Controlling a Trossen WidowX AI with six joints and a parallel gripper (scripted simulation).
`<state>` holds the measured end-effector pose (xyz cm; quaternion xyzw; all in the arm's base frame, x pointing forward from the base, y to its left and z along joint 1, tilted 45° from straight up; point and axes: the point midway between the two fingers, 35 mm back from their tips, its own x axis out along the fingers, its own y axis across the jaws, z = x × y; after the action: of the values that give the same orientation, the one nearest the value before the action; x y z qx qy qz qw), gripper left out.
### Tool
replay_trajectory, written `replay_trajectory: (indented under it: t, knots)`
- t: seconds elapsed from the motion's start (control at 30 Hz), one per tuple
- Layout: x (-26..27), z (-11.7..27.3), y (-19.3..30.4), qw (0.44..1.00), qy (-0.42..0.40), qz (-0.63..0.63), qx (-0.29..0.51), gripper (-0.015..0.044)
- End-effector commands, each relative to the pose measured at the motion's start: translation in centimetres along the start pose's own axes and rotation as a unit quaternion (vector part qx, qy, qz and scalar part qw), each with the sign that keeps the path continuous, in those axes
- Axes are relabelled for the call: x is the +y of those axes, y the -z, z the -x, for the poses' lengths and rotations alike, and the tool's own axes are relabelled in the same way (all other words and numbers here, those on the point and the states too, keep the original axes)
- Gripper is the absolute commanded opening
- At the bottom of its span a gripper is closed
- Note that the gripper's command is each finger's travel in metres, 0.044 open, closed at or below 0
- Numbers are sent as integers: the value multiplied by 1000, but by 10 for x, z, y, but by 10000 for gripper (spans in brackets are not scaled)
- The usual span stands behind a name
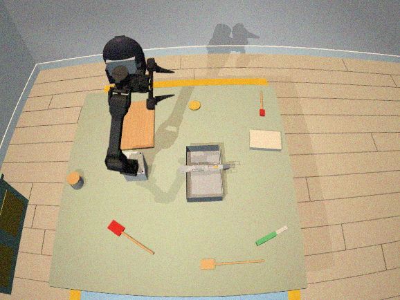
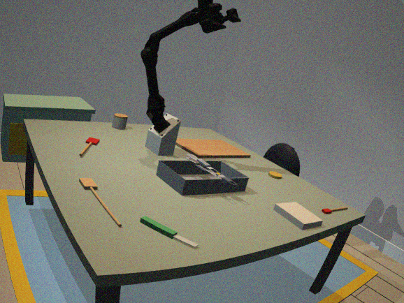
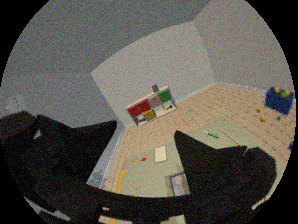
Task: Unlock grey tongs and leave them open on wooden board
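The grey tongs (image 1: pixel 187 169) (image 2: pixel 209 168) lie across the top of the roasting tin (image 1: pixel 204 198) (image 2: pixel 213 187), their arms close together. One end sticks out past the tin's right wall in the top view. A small yellow mark shows near that end. The tin also shows in part in the wrist view (image 3: pixel 179 186). The wooden board (image 1: pixel 138 128) (image 2: pixel 218 149) lies flat beside the arm's base, with nothing on it in view. My gripper (image 1: pixel 174 83) (image 2: pixel 231 23) (image 3: pixel 147 128) is open and empty, high above the table and well away from the tongs.
A yellow disc (image 1: pixel 194 105) (image 2: pixel 275 174) and a pale block (image 1: pixel 266 139) (image 2: pixel 298 214) lie near the tin. A lidded pot (image 1: pixel 76 181) (image 2: pixel 119 121) stands behind the base. A green-handled knife (image 1: pixel 266 238) (image 2: pixel 159 227), a wooden spatula (image 1: pixel 207 264) and two red-headed tools lie farther out.
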<state>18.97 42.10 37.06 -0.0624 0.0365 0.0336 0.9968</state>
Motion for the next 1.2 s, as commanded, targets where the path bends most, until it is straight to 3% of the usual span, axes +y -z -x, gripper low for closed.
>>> replay_trajectory:
  t: [0.0,0.17,0.47,0.77,1.17]
  knots:
    - [-1,-2,1,1000,0,2,1,374]
    - [-7,-39,18,999,7,42,26,260]
    - [-36,-119,68,991,18,81,103,260]
    - [-118,-204,141,958,61,157,231,260]
    - [-251,-250,251,870,67,172,457,260]
